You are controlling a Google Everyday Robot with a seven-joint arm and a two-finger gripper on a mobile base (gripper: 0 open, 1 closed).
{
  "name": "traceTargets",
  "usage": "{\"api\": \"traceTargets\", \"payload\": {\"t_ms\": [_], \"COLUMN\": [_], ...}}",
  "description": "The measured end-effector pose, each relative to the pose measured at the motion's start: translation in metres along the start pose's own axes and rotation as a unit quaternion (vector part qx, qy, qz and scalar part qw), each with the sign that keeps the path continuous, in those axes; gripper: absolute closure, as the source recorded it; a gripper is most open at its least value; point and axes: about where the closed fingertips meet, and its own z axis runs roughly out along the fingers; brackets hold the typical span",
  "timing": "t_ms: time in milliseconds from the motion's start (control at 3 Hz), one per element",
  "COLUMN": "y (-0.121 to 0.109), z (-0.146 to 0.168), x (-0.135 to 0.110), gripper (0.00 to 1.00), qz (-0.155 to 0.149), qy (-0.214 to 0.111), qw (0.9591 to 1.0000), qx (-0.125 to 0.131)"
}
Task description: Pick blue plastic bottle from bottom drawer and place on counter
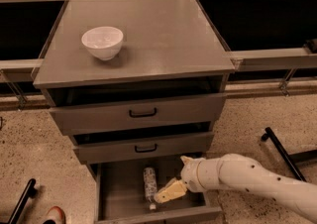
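Note:
The blue plastic bottle [149, 183] lies lengthwise on the floor of the open bottom drawer [119, 193], white cap toward the front. My gripper [167, 192] is down inside the drawer, just right of the bottle's front half, close to it or touching it. My white arm [247, 176] reaches in from the right. The grey counter [163, 34] on top of the cabinet holds a white bowl [102, 42] at its left.
The two upper drawers with black bar handles [142, 113] [145, 147] sit slightly pulled out above the bottom drawer. Black legs stand on the floor at right [280, 148] and left [20, 200]. A shoe tip [53, 215] shows at bottom left.

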Motion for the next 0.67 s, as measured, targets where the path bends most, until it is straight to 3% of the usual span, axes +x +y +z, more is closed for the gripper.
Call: {"api": "traceTargets", "payload": {"t_ms": [333, 667], "y": [0.0091, 0.0091], "z": [0.0036, 0.0036], "x": [0.0052, 0.0052], "gripper": [0.00, 0.00], "qz": [-0.056, -0.056], "qy": [-0.034, -0.034], "qw": [0.9978, 0.9978], "qx": [-0.009, -0.009]}}
